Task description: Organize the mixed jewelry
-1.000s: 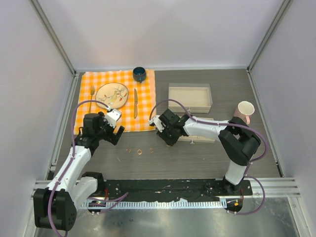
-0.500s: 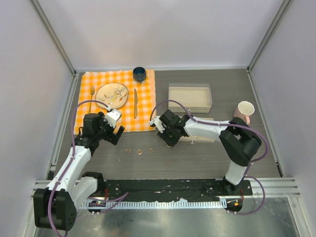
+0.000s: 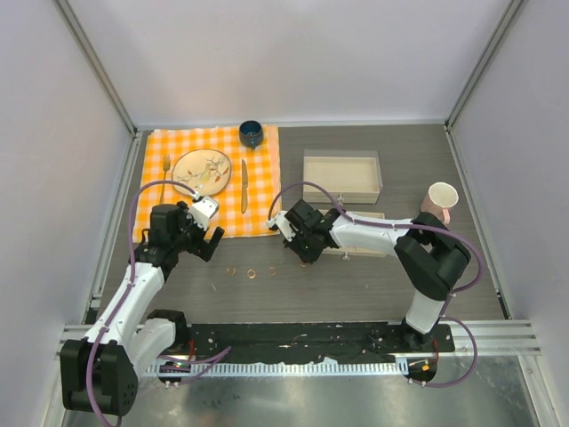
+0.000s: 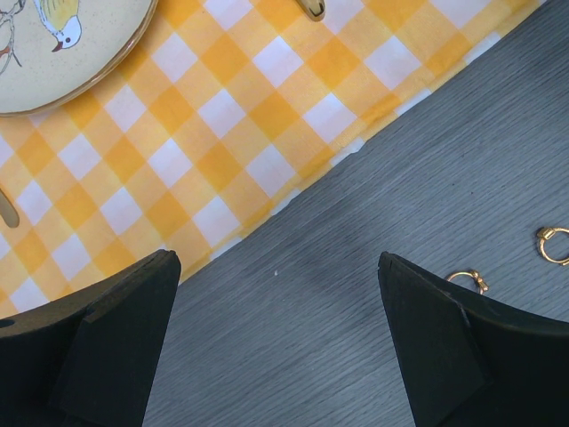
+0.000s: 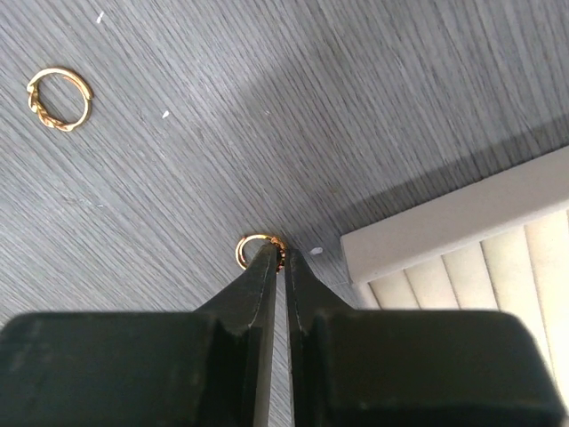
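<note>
At the centre of the right wrist view, the right pincer (image 5: 278,253) has its two dark jaws pressed nearly together on the right edge of a small gold ring (image 5: 256,237). A moment ago those jaws stood wider; they have just closed in, while the arm has hardly shifted in the top view. The ring looks to lie flat on the grey counter (image 5: 400,89), so it seems pinched but not yet lifted.

Just right of the ring, the corner of a beige tray (image 5: 462,258) with ridged slots fills the lower right of the frame. A twisted ring (image 5: 55,124) lies loose on the counter at upper left, well apart from the pincer.

Seen from above, three more small rings (image 3: 252,273) sit in a row left of the right pincer, near the middle of the counter.

The left pincer (image 4: 276,347) hangs with its jaws wide apart and nothing between them, beside an orange checked cloth (image 4: 222,116).

The closing likely marks the grasp of one piece, ready to be carried to the tray; the thin edge hold could slip.
</note>
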You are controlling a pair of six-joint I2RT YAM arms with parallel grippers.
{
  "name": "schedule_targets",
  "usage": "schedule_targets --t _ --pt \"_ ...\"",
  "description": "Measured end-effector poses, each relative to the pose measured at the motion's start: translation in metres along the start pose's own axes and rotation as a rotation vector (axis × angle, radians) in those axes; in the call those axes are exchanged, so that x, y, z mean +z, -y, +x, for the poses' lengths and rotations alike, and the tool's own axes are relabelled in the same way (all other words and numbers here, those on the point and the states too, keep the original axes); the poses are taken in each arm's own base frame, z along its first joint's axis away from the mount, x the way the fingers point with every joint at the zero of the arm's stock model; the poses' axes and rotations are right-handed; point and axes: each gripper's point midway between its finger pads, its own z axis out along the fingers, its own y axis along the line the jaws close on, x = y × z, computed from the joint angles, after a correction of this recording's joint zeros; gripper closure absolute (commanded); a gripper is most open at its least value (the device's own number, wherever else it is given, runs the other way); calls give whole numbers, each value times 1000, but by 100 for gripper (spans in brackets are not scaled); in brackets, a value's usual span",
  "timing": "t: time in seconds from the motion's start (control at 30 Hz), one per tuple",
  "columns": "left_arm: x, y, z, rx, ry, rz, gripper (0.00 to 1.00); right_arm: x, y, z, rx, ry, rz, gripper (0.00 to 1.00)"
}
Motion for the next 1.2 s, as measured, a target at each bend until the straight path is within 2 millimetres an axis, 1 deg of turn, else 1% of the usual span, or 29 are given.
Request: schedule_targets --t 0.17,0.3,0.4,0.47,0.57,0.63,0.73,0.8,0.9,0.97,1.0,1.07,1.17,1.2 --pt "-1 0 0 1 4 -1 0 -1 0 0 1 0 3 96" --pt "-3 4 0 0 19 7 0 -1 1 0 0 -1 9 99" --pt "-5 9 -5 -7 49 28 0 -4 4 1 -3 -15 24 99" --pt "-5 12 -11 -24 76 44 0 -8 6 -3 -5 -18 33 99" --pt "-7 20 -23 -78 110 83 0 -18 11 -22 -7 13 47 99" --pt "-8 24 -36 -116 135 115 0 -28 15 -44 -11 60 57 99" --pt "-13 30 -73 -170 201 173 2 -47 19 -79 -24 141 71 99" --pt "-15 35 -95 -198 241 211 5 -65 23 -107 -32 207 86 99" --pt "-19 43 -128 -248 290 271 8 -89 28 -139 -39 291 108 99" --pt "-21 49 -147 -275 312 306 11 -105 32 -157 -39 340 128 99" --pt "-20 50 -156 -295 321 314 14 -112 34 -165 -38 362 138 99" --pt "-20 59 -169 -318 324 345 15 -125 37 -178 -33 400 155 99" --pt "-18 65 -182 -354 326 364 20 -136 41 -189 -25 430 177 99" --pt "-16 67 -185 -374 325 370 23 -137 42 -191 -20 435 184 99"
